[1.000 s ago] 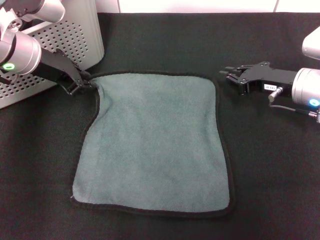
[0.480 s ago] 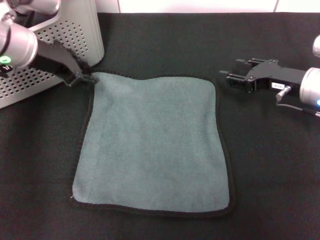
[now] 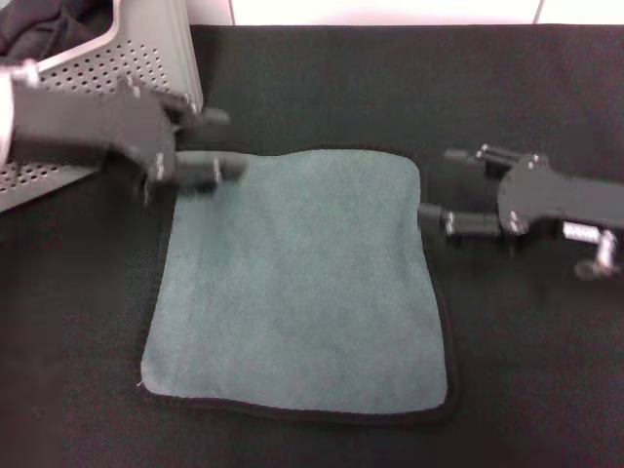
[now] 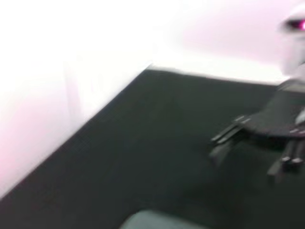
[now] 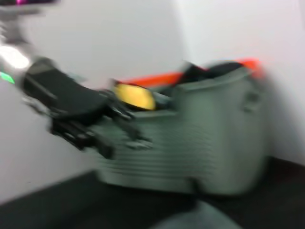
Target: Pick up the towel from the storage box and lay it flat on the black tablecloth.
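The towel (image 3: 297, 283) lies flat on the black tablecloth (image 3: 322, 88), grey-green face up, black edging all round. My left gripper (image 3: 232, 142) is open and empty, hovering just above the towel's far left corner, next to the storage box (image 3: 146, 68). My right gripper (image 3: 434, 183) is open and empty beside the towel's far right corner, not touching it. The right wrist view shows the storage box (image 5: 205, 133), my left gripper (image 5: 126, 143) and a bit of towel (image 5: 205, 217). The left wrist view shows my right gripper (image 4: 217, 145) over the tablecloth (image 4: 143, 157).
A black cloth (image 3: 44, 24) lies in the storage box at the far left. In the right wrist view, yellow (image 5: 136, 95) and orange (image 5: 152, 78) items show at the box's rim. A white wall (image 4: 71, 57) runs behind the table.
My left gripper let go of the towel's far left corner, opened and moved right. The corner now lies flat. My right gripper turned and moved a little nearer the towel's edge.
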